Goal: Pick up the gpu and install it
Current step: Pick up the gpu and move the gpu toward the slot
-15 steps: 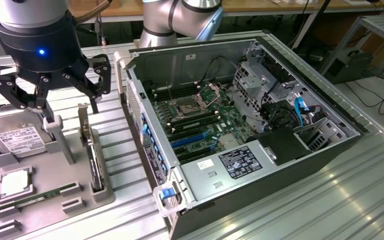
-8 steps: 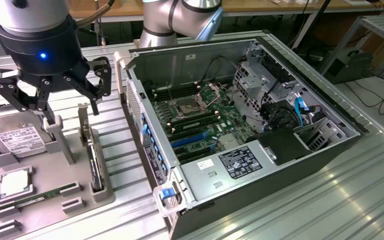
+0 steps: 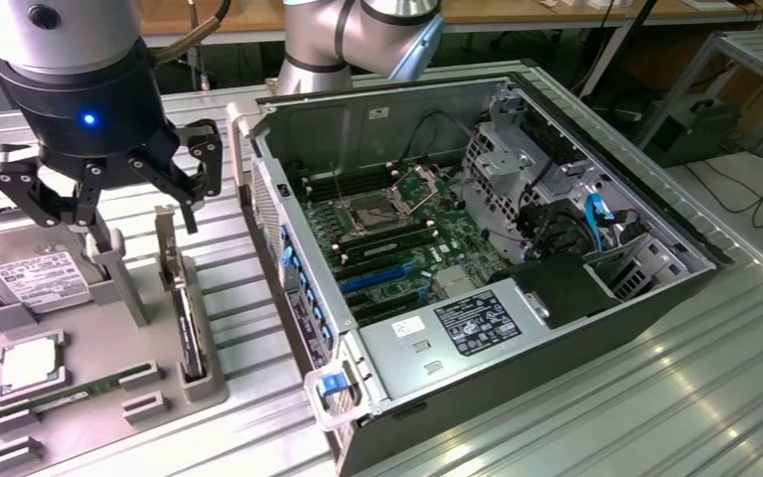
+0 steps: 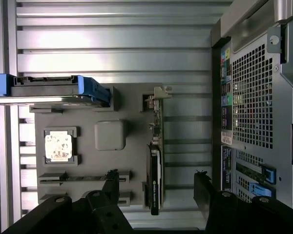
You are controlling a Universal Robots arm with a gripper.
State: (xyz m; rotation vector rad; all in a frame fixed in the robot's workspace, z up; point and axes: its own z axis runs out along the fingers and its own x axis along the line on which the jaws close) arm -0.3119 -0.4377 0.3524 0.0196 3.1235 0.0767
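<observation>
The gpu (image 3: pixel 188 323) stands on its long edge in a slot of the grey parts tray (image 3: pixel 156 397), at the exterior view's left. Its silver bracket end (image 3: pixel 166 238) points away from the tray's front. My gripper (image 3: pixel 136 219) hangs above the tray, open, with nothing between its fingers. In the wrist view the gpu (image 4: pixel 155 168) is a thin dark card seen edge-on. My gripper (image 4: pixel 156 187) is high above it, its fingers (image 4: pixel 111 181) standing wide apart on either side of the card's fan end, clear of it.
The tray also holds a hard drive (image 3: pixel 37 273), a CPU (image 3: pixel 31 363), a RAM stick (image 3: pixel 71 397) and a grey post (image 3: pixel 116 283). The open computer case (image 3: pixel 488 248) lies beside the tray, its motherboard showing blue slots (image 3: pixel 381 280). A ribbed metal table (image 3: pixel 699 397) lies underneath.
</observation>
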